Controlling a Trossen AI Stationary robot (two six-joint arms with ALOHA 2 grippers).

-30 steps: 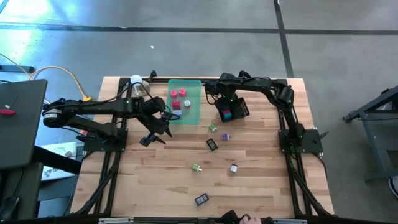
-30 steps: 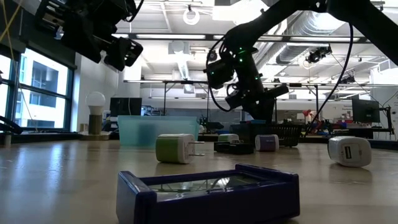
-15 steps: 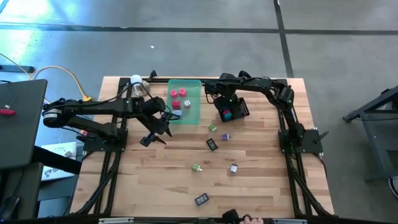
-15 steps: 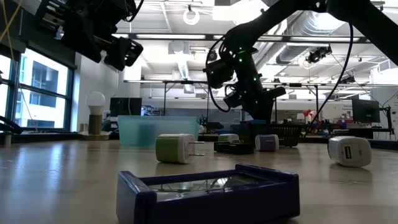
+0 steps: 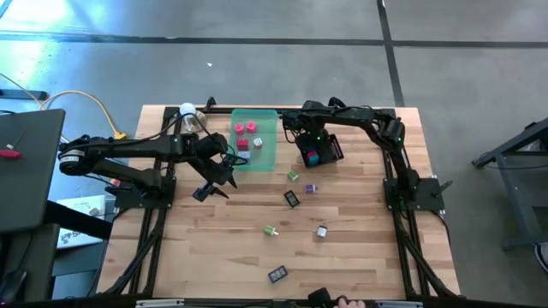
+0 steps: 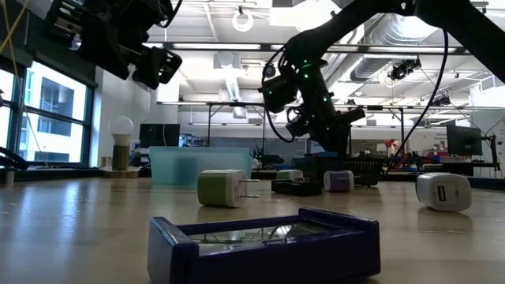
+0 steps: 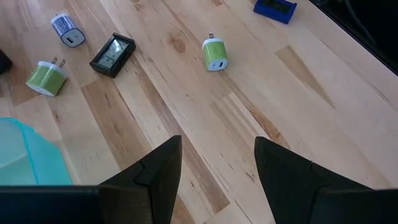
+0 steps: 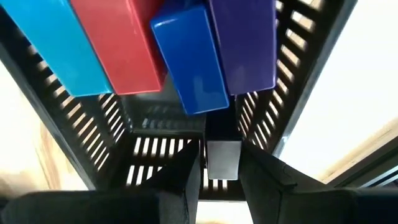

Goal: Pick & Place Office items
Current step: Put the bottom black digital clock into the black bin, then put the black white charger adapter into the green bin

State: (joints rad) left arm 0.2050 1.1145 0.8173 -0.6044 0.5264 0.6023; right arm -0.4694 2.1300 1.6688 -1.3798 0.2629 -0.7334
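Your right claw (image 8: 214, 163), pinching a small silver piece (image 8: 222, 159) over the black basket (image 8: 298, 74), needed only to release; your left claw (image 7: 217, 163) hung open, empty.

Left arm reaches in from the left edge, elbow bent, its left gripper (image 5: 211, 190) hanging over the table's left-centre, fingers (image 7: 155, 171) spread apart and empty. Right arm stretches from its base on the right across the far side, wrist tipped downward, the right gripper (image 8: 213, 163) with fingers nearly together, pinching a small pale piece.
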